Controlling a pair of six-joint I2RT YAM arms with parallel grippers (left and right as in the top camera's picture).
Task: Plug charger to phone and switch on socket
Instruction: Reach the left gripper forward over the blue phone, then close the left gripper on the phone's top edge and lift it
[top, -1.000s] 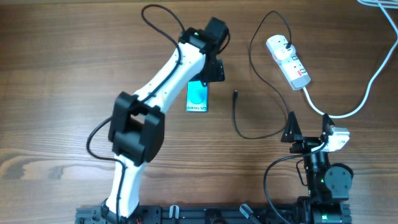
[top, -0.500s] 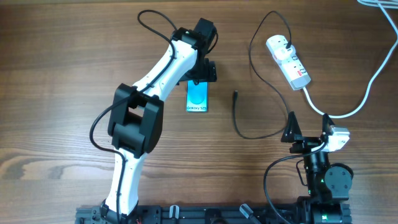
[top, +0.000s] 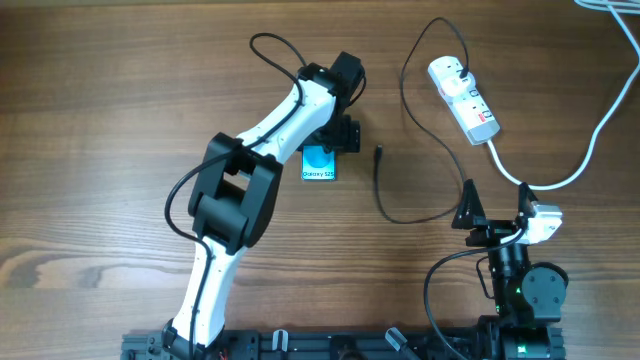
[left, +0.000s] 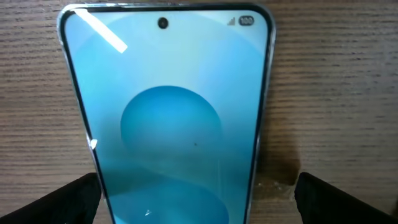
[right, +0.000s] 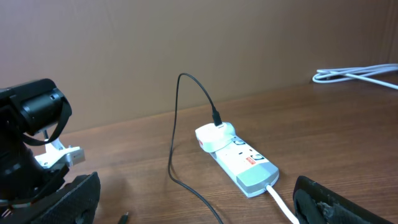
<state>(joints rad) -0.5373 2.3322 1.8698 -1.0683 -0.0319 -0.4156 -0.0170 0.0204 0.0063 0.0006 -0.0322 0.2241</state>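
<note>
Now the left gripper (top: 338, 136) hovers above the top end of the phone (top: 319, 166), its 2 fingers apart. The right gripper (top: 467, 205) is spread too. The tip of the charger (top: 377, 186) lies between phone and socket (top: 465, 98).

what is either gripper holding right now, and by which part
Nothing is held. The left gripper straddles the phone, jaws open with a gap beside it; the right gripper is open and empty.
</note>
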